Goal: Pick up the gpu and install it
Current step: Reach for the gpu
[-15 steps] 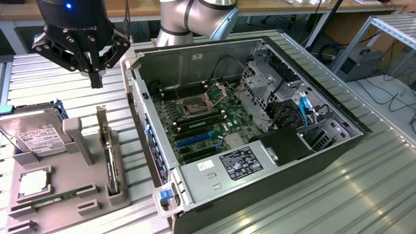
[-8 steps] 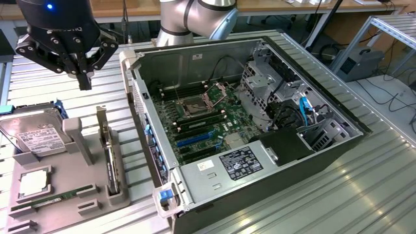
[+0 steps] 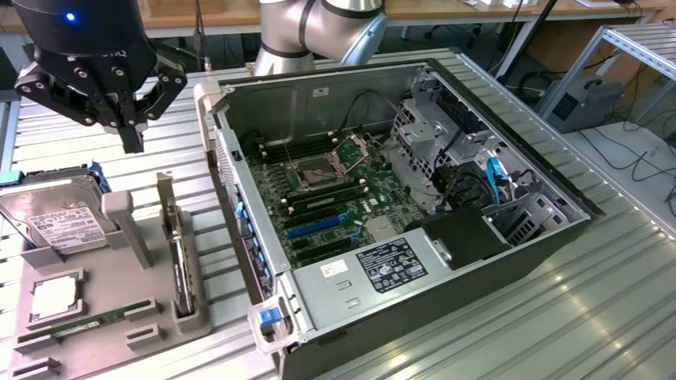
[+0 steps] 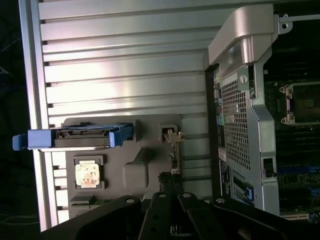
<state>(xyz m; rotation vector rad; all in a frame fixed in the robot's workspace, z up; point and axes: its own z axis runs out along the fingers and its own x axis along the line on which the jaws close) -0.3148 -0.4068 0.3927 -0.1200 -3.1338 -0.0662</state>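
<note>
The gpu [image 3: 180,261] stands on edge in a slot of the grey tray [image 3: 127,277] on the surface [image 3: 571,317], its top edge free for a grip from above. The jaws, closed tight and empty, hang over the tray near it, not touching. The open case [image 3: 444,332] lies beside the tray, motherboard facing up.

The gpu [image 3: 180,265] stands in the tray [image 3: 114,273], beside the case [image 3: 264,107].
</note>
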